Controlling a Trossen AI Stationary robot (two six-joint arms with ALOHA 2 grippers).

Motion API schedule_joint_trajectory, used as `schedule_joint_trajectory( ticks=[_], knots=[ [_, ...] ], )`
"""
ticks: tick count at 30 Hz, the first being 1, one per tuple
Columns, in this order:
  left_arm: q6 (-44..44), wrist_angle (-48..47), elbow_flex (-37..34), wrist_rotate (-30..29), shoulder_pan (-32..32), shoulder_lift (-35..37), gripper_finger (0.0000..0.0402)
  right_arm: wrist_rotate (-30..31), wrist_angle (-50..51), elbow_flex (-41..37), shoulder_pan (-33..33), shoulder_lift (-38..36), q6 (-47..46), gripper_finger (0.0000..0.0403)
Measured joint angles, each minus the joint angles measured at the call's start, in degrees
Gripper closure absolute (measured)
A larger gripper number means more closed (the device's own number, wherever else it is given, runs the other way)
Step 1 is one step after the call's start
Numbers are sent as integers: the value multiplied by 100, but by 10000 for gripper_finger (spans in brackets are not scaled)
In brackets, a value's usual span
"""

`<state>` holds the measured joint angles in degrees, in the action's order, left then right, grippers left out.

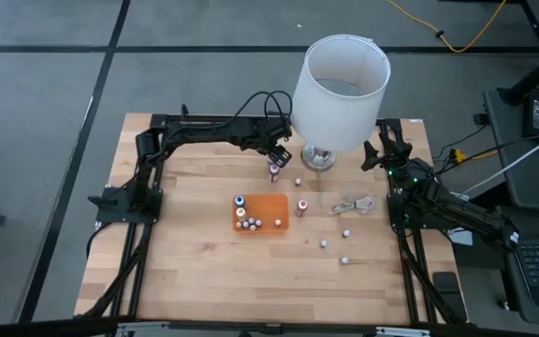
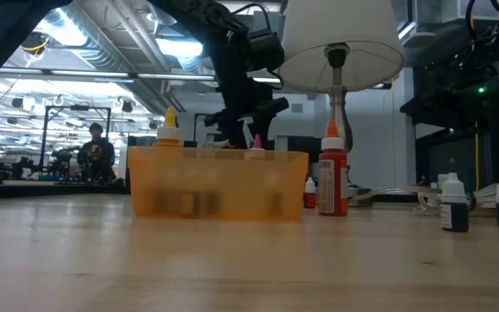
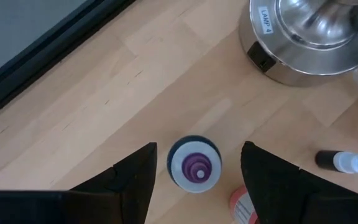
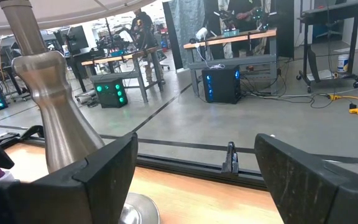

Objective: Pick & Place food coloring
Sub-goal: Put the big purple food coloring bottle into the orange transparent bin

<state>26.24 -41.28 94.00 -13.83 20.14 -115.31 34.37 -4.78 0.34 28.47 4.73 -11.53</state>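
The food coloring bottles are tiny droppers. Several stand in the orange tray (image 1: 271, 208); others are scattered on the wood, such as one (image 1: 300, 206) right of the tray and one (image 1: 324, 243) nearer the front. My left gripper (image 1: 277, 159) hangs open over a purple-capped bottle (image 3: 196, 169) that stands upright on its base far of the tray. Its fingers (image 3: 135, 180) stand on either side of the bottle with a gap on both sides. My right gripper (image 4: 197, 143) waits open at the table's far right (image 1: 379, 152).
A lamp with a white shade (image 1: 342, 89) and a metal base (image 3: 309, 43) stands just right of the left gripper. A coiled white cable (image 1: 354, 204) lies right of the tray. A dark bottle (image 3: 344, 162) stands upright near the purple-capped one.
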Motion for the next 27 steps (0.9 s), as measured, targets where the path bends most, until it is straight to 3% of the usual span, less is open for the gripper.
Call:
schedule_joint_trajectory(
  ticks=[27],
  knots=[
    [205, -68, -4, 198, 51, -2, 189, 0, 1, 2, 1, 1, 1, 79]
  ],
)
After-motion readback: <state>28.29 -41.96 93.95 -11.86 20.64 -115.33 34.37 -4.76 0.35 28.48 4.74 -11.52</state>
